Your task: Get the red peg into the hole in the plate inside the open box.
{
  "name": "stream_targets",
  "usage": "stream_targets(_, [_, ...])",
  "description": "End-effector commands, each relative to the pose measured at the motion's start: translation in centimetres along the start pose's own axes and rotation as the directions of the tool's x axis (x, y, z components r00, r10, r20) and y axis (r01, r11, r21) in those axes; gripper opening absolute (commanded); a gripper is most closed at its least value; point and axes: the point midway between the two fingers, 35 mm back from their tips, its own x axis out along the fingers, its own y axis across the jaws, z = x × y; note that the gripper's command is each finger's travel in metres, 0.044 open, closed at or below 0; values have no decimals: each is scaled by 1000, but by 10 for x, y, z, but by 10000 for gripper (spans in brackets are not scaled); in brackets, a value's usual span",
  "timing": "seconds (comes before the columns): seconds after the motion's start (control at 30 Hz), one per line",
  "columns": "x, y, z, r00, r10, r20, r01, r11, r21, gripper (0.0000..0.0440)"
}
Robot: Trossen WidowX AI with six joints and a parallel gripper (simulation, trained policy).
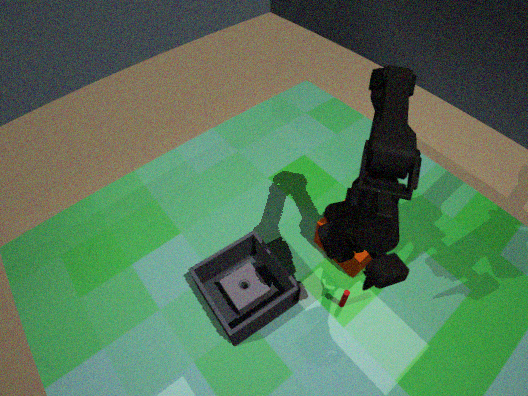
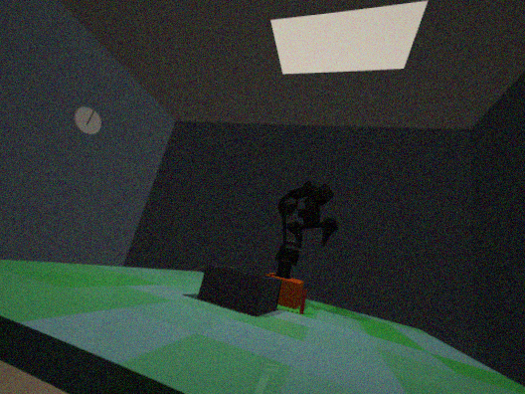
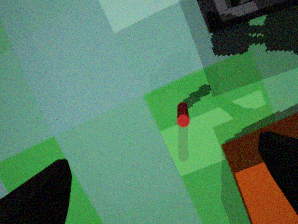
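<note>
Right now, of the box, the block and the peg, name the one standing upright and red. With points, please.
The peg (image 1: 344, 298) (image 2: 303, 301) (image 3: 183, 114): slim and red; the block is orange, the box dark.
</note>
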Motion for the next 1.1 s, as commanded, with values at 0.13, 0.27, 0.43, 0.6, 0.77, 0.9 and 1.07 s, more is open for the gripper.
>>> stream_targets(0.13, [33,-17,-13,975,-181,-132,200,969,146,440])
stream_targets(0.27, [48,-22,-18,950,-252,-184,286,939,191,440])
stream_targets(0.43, [65,-26,-24,918,-320,-236,372,900,227,440])
stream_targets(0.6, [81,-27,-29,890,-364,-273,431,867,249,440])
stream_targets(0.77, [98,-27,-31,872,-391,-295,468,844,262,440])
stream_targets(0.9, [111,-26,-33,864,-403,-302,483,833,270,440])
stream_targets(1.07, [127,-26,-34,860,-411,-303,492,825,279,440])
